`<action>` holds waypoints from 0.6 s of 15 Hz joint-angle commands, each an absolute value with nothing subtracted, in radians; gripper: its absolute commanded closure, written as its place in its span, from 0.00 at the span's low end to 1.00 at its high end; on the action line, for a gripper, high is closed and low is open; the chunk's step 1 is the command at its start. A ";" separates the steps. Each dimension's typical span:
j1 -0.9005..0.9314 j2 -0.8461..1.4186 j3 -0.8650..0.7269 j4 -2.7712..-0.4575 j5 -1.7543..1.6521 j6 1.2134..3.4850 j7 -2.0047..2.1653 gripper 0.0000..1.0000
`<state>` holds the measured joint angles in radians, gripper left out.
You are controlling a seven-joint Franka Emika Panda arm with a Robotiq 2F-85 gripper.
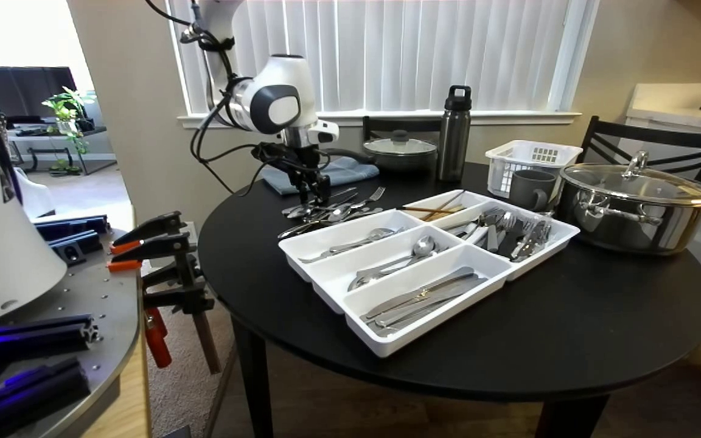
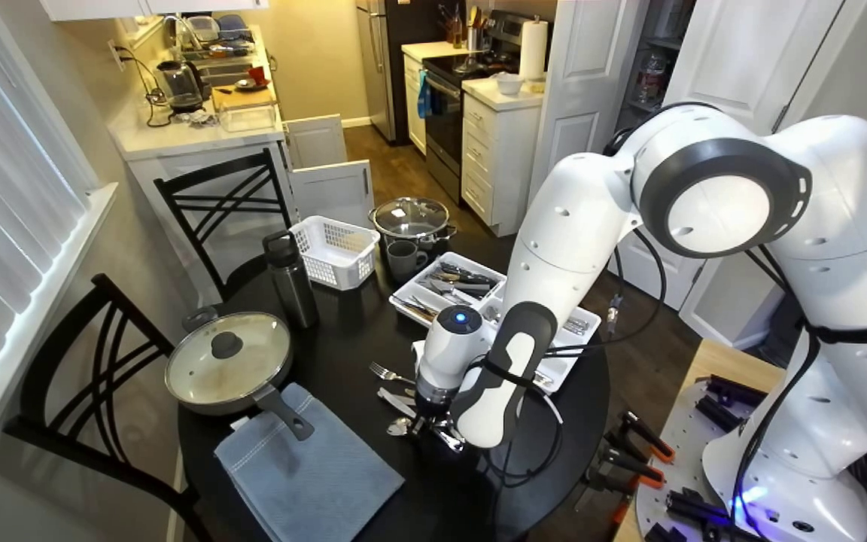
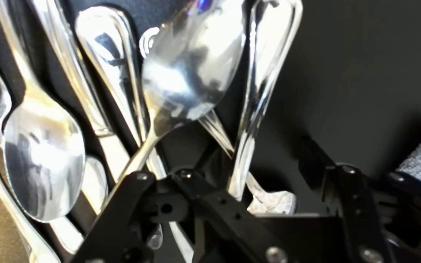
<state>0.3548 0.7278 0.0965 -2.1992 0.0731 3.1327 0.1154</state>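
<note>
On the black table (image 1: 551,328), cutlery (image 1: 336,215) is piled beneath the claw (image 3: 261,160), whose fingers are spread apart. A spoon (image 3: 192,69) could be snagged, since its neck seems overlapped by one finger; the handle (image 3: 265,65) seen between both could then be gripped crookedly.

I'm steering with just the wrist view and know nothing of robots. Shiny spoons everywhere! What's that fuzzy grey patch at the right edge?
Observer: A blue cloth; the handle of a lidded pan reaches over it.
Visitor: Oh! Is there more silverware that I'm missing?
Observer: Yes, a white divided tray beside the loose cutlery holds plenty.
Visitor: Anything tall on the table?
Observer: Both exterior views show a metal bottle standing upright next to the pan.
</note>
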 commanded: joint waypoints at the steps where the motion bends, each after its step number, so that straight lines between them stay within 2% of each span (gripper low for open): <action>1: 0.361 0.719 0.081 -2.206 0.079 3.141 0.142 0.70; 5: 0.397 0.699 0.034 -2.214 0.080 3.143 0.165 0.96; 7: 0.429 0.672 -0.006 -2.228 0.081 3.145 0.183 1.00; 9: 0.463 0.637 -0.050 -2.242 0.080 3.141 0.200 0.97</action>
